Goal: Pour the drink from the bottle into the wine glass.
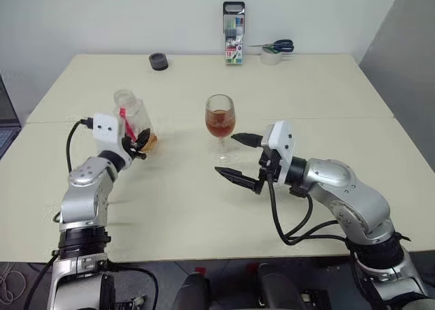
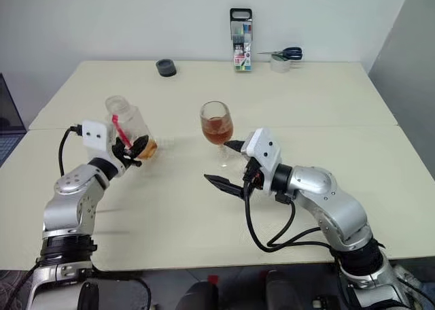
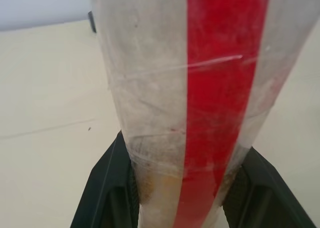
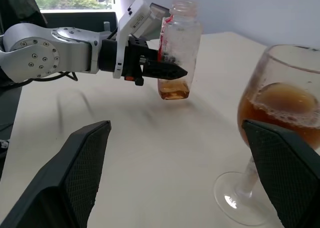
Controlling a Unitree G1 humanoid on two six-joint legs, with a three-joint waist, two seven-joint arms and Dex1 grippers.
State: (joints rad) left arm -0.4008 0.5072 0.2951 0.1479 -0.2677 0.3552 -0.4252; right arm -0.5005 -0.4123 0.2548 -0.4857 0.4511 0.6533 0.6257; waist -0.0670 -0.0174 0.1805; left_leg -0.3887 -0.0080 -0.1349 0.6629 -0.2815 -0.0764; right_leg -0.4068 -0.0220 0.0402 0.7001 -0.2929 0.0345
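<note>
Left hand (image 1: 139,145) clamped on upright, near-empty bottle (image 1: 133,119) | right hand (image 1: 239,159) apart | wine glass (image 1: 220,119) filled, 3 o'clock of bottle | set bottle down level on tabletop (image 1: 204,208), then release.

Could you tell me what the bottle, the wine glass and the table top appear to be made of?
The bottle: likely thin clear plastic, cloudy and scuffed, with a glossy red strip down its side. The wine glass: probably glass, clear and smooth, with bright highlights on its foot and the drink showing cleanly through. The table top: a matte cream surface, perhaps laminate; only a seam shows, so that stays uncertain.
</note>
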